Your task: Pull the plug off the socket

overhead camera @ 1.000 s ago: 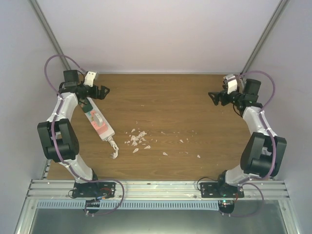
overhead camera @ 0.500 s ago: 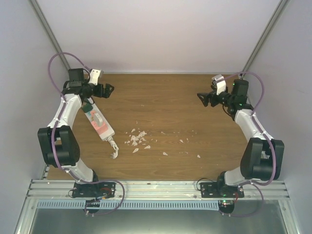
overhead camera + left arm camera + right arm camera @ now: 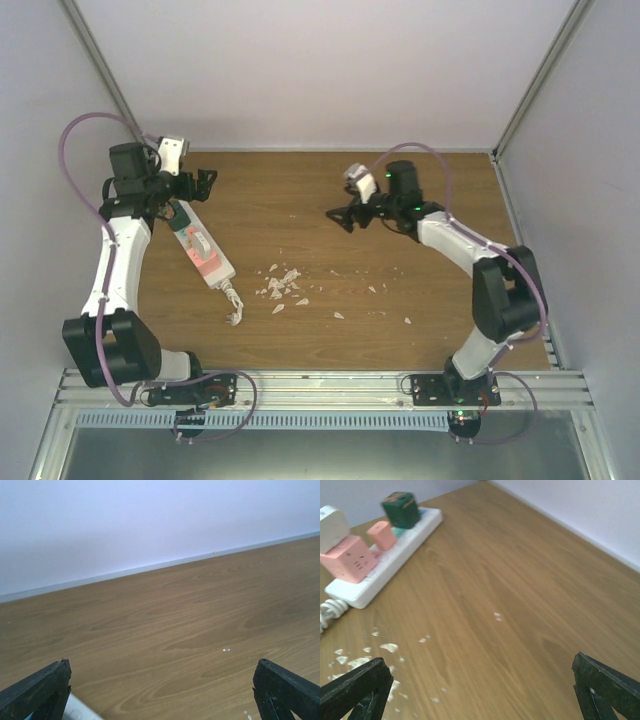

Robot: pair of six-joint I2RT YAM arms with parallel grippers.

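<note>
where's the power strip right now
In the top view the power strip lies diagonally on the left of the table, far end by the left gripper, white scraps to its right.

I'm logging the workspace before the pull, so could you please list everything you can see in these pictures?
power strip: one, white, left side of the table, lying at an angle
dark green cube plug: one, on the strip
small pink plug: one, on the strip
large pink block: one, on the strip
white plug: one, against the pink block
cord: one, white, bunched at the strip's near end
scraps: many, whitish, mid-table
table: one, brown wood
left gripper: open, over the strip's far end
right gripper: open, over mid-table
</note>
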